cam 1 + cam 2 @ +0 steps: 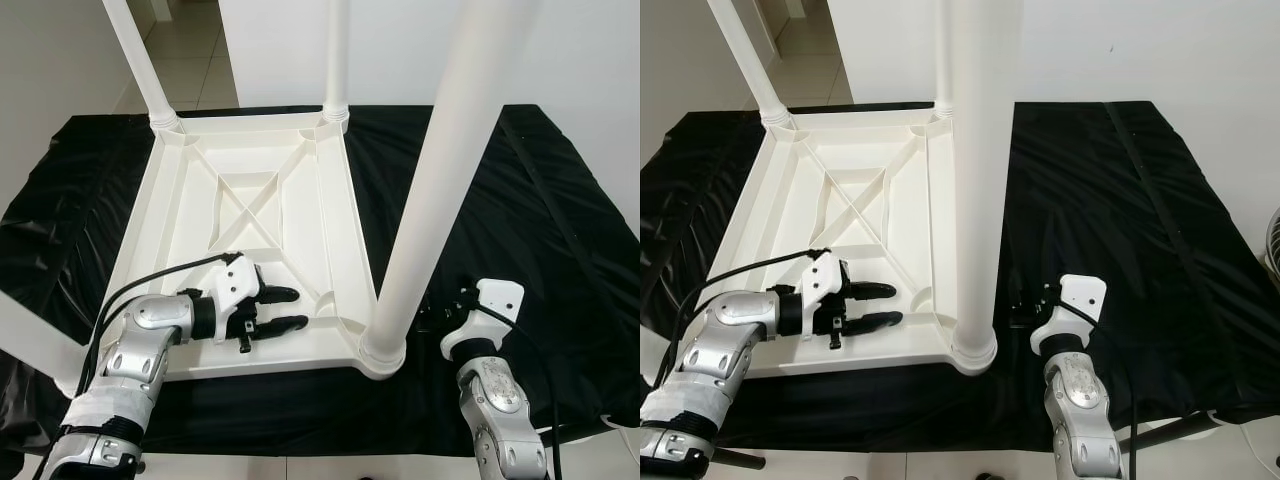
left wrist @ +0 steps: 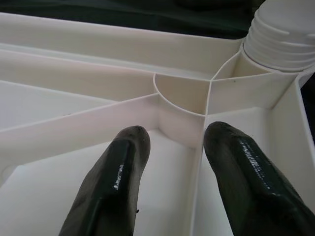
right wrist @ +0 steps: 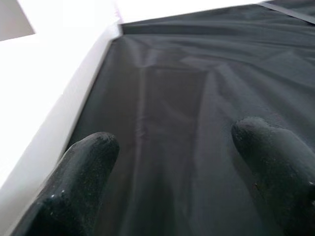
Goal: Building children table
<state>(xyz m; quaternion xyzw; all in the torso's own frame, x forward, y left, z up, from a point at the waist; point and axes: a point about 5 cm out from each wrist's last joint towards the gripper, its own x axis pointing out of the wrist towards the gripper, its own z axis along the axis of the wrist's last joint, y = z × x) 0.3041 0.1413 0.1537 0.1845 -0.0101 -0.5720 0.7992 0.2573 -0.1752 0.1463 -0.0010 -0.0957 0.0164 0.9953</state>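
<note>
Four white legs stand up from the overturned white table top (image 1: 250,215), which lies underside up on a black cloth (image 1: 480,200) covering the surface. The near right leg (image 1: 440,180) rises from its corner socket close to the camera; the far left leg (image 1: 140,65) and the far right leg (image 1: 337,60) stand in the two far corners. Crossed ribs stiffen the underside of the table top.

The left gripper (image 1: 285,310) reaches in over the near edge of the table top, its jaws spread apart with nothing between them, one finger (image 2: 118,177) on each side of a thin rib that runs toward the near right socket (image 2: 283,34). The right gripper (image 3: 177,172) sits over the black cloth just beside the near right leg, outside the table top's rim (image 3: 64,98), its jaws likewise wide apart and empty. Pale tiled floor (image 1: 190,50) shows beyond the surface at the far left.
</note>
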